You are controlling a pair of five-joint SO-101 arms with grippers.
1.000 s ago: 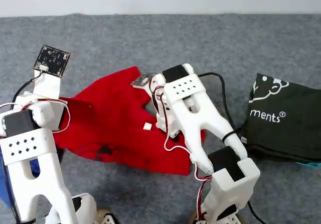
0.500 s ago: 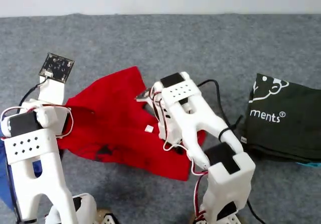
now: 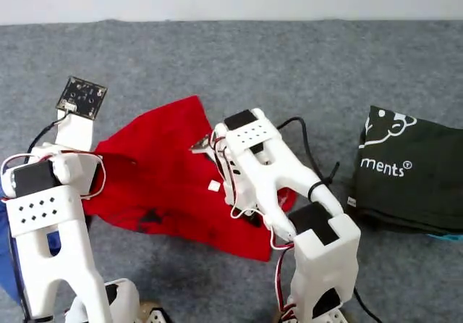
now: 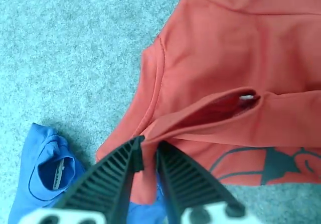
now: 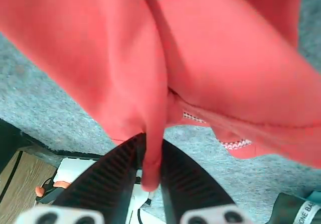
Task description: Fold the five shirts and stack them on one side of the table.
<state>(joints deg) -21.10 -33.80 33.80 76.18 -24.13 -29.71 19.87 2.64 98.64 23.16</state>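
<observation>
Two sets of fingers pinch the same garment. The left fingers (image 4: 113, 181) are drawn narrow, with a folded edge of the red shirt (image 4: 241, 43) caught between their tips in the lower middle of the left wrist view. The right fingers (image 5: 108, 171) are just as narrow. A hanging fold of red cloth passes down between them at the bottom centre of the right wrist view.

From the high view, the red shirt lies rumpled on the grey surface (image 3: 289, 62), left of centre. Its left edge is lifted toward the left arm in the lower left of the frame. The right arm leans over the shirt's right part at the centre of the frame. A small white tag (image 3: 213, 185) shows on the red cloth just beside that arm, and a dark print (image 3: 150, 216) sits near the shirt's lower edge.

At the right edge of the high view lies a folded dark shirt (image 3: 409, 174) with white print on top, well apart from the red one. A strip of teal cloth (image 3: 445, 237) peeks out beneath it. A crumpled blue shirt (image 4: 45, 169) lies in the lower left of the left wrist view, collar open, touching the red shirt's edge.
</observation>
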